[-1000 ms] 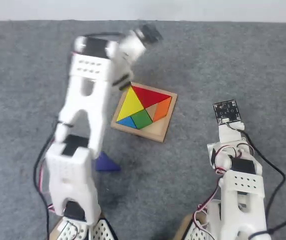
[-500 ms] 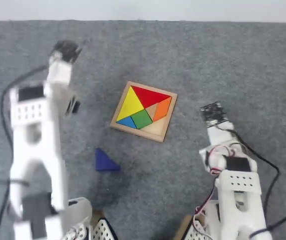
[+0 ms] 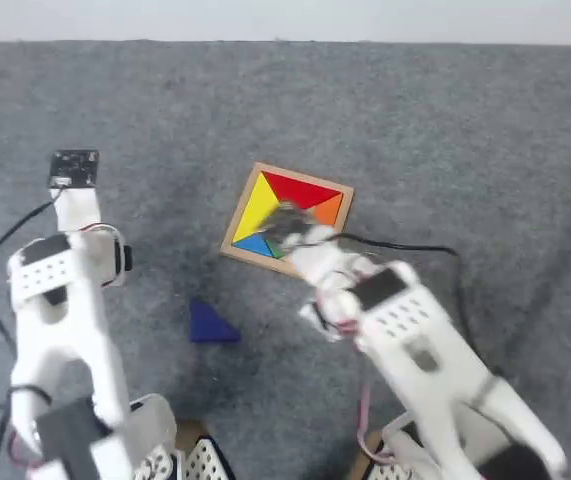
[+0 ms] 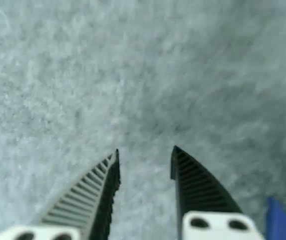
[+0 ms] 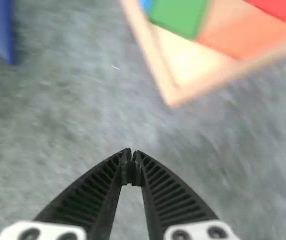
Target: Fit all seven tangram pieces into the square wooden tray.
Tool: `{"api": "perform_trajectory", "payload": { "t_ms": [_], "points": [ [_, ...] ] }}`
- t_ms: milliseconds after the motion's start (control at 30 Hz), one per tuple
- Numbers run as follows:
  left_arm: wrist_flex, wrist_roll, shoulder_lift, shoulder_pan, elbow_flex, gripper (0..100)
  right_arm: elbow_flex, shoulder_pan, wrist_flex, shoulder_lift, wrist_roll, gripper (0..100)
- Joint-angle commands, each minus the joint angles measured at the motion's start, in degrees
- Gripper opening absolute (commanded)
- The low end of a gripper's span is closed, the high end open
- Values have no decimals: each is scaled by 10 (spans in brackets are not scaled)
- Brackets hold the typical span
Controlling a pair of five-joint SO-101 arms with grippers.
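the left claw [image 4: 144,165] hung spread above the grey counter [image 3: 445,120]; the right claw [image 5: 131,159], pressed together, sat near a corner of the wooden tray [image 3: 246,257]; a blue triangle [image 3: 208,326] lay outside it.

Near corner of the square wooden tray [image 3: 235,228] hidden under the white right arm [image 3: 405,330] in the high view, tray's far side cut off in the right wrist view, dark blue triangular wooden piece [image 4: 283,220] cropped by both wrist views' edges.
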Motion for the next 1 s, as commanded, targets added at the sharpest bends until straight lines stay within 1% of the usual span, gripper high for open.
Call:
{"api": "perform_trajectory", "payload": {
  "t_ms": [0, 100, 233, 367, 433, 533, 600, 767, 833, 967],
  "points": [
    [6, 57, 89, -72, -101, 160, -101, -68, -22, 112, 8, 24],
    [23, 69, 155, -135, -214, 181, -188, -103, -17, 209, 6, 24],
    [111, 69, 253, -207, -412, 219, -289, -125, -11, 307, 6, 24],
    [183, 66, 336, -241, -580, 220, -347, -146, -15, 333, 0, 29],
    [204, 66, 368, -244, -637, 220, -377, -161, -16, 337, -56, 70],
    [222, 66, 404, -245, -684, 220, -396, -191, -11, 339, -162, 167],
    [221, 66, 425, -244, -705, 220, -390, -218, -6, 340, -193, 207],
    [223, 67, 468, -247, -758, 221, -357, -251, -22, 338, -264, 209],
    [224, 67, 482, -254, -777, 221, -357, -260, -32, 338, -312, 209],
    [225, 67, 498, -270, -811, 221, -354, -283, -40, 342, -432, 212]
  ]
}}
